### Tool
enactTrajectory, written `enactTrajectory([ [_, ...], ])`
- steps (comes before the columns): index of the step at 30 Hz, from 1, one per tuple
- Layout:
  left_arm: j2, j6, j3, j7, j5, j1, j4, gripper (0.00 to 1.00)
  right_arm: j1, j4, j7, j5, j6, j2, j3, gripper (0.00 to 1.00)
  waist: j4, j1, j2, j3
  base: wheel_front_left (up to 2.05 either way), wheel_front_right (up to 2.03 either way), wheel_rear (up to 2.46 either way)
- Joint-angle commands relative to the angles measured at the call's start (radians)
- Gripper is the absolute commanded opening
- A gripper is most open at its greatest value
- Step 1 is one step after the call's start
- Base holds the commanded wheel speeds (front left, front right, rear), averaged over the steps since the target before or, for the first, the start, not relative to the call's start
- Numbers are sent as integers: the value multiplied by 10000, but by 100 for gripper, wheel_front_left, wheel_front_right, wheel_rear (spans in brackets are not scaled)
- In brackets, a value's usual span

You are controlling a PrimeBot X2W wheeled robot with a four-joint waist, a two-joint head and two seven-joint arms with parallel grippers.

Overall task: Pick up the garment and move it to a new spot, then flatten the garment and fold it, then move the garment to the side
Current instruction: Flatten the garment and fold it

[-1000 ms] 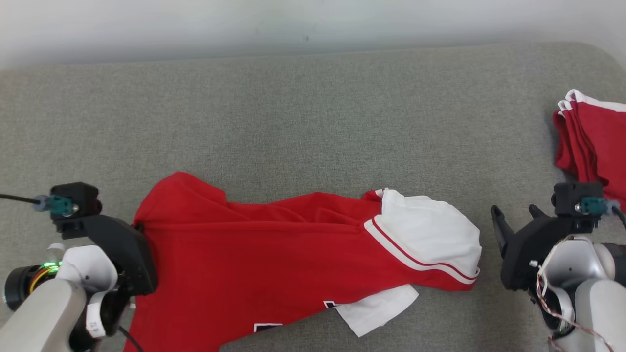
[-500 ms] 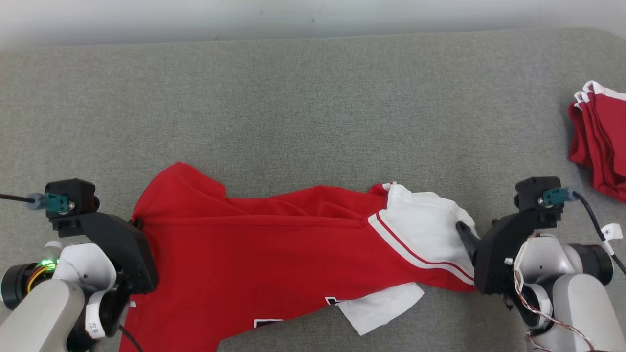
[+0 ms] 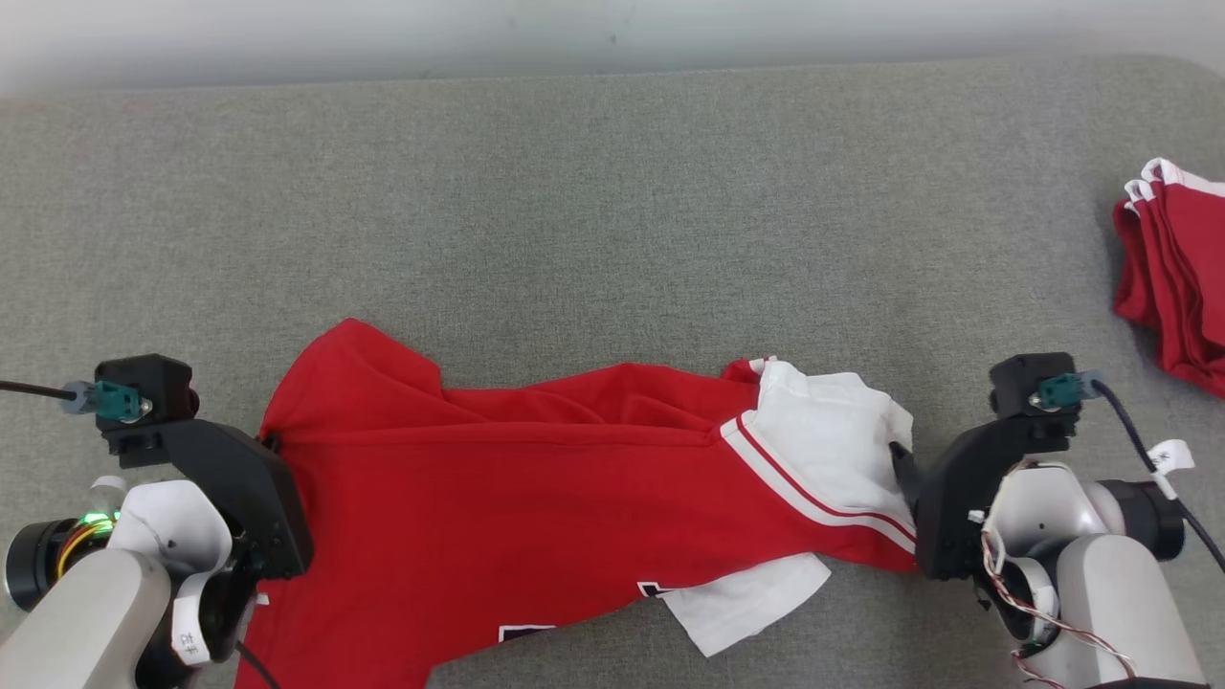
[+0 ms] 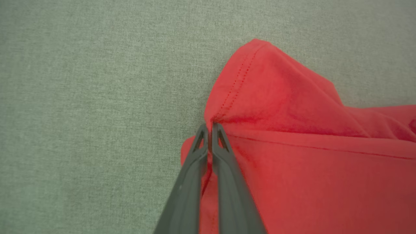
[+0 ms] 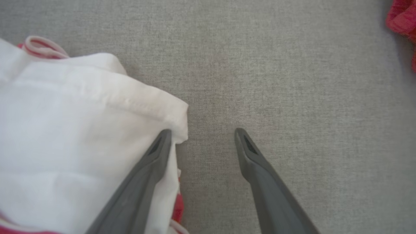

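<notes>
Clenched tight, my left pincer (image 3: 272, 443) bites the left edge of the red jersey (image 3: 536, 498) at the lower left of the head view. The jersey lies rumpled across the near part of the grey upholstered surface (image 3: 612, 211), reaching sideways from that pincer to my right pincer (image 3: 904, 464). Its white sleeve (image 3: 833, 440), trimmed with red and white stripes, is bunched at the right end, and a second white sleeve (image 3: 746, 603) pokes out underneath. My right pincer sits against the bunched sleeve's outer edge, with one dark finger (image 3: 898, 455) showing on the white cloth. A stack of folded red garments (image 3: 1177, 277) lies well apart at the far right. From my left wrist, I see my left pincer (image 4: 209, 126) with its two fingers pressed together and a fold of the jersey (image 4: 308, 156) caught between them, right at the stitched hem, with grey fabric (image 4: 81, 97) spread to the left. From my right wrist, my right pincer (image 5: 203, 131) is released, its jaws standing wide: one finger (image 5: 156, 152) rests against the hem of the white sleeve (image 5: 65, 130), the other hangs over bare grey fabric (image 5: 292, 81), and nothing is gripped. A blurred corner of the red stack (image 5: 401, 16) shows at the upper right.
</notes>
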Motion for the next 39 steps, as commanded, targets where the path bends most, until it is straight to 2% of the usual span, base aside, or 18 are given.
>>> enactTrajectory([
  [1,-25,-31,-20,-27,17,122,33,0,-133,68,-16,51,-26,38,97,100,14,0,-1,-4,0,0,0],
  [5,-23,-54,-27,-34,-24,143,77,0,-166,356,-71,101,-26,39,325,97,59,0,-1,-15,0,0,0],
  [9,17,-102,-1,-71,-53,152,137,0,-315,439,-241,221,-26,45,551,100,88,0,-1,-32,0,0,0],
  [13,55,-136,17,-101,-101,225,192,0,-371,77,-471,-58,-26,27,115,100,73,0,-1,-109,0,0,0],
  [21,-31,-151,5,-131,-149,48,238,0,-136,-497,-164,-454,-26,4,-179,100,58,0,-1,-64,0,0,0],
  [27,-59,-213,-22,-145,-93,-138,266,0,-389,-21,-248,-929,-26,-96,-166,100,163,0,-1,159,0,0,0],
  [31,-11,-229,2,-171,-94,-236,314,0,-595,429,-352,-829,-26,-46,57,100,241,0,-1,224,0,0,0],
  [32,7,-248,11,-171,-105,-236,323,0,-590,546,-385,-790,-26,-37,139,95,254,0,-1,228,0,0,0],
  [33,22,-260,16,-167,-118,-231,334,0,-587,652,-379,-697,-26,-21,233,82,264,0,-1,227,0,0,0],
  [37,40,-269,32,-201,-163,-176,362,0,-628,882,-384,-495,-25,3,522,70,269,0,-1,195,0,0,0],
  [39,27,-262,25,-202,-171,-134,356,0,-605,934,-325,-440,-25,10,619,47,263,0,-1,171,0,0,0],
])
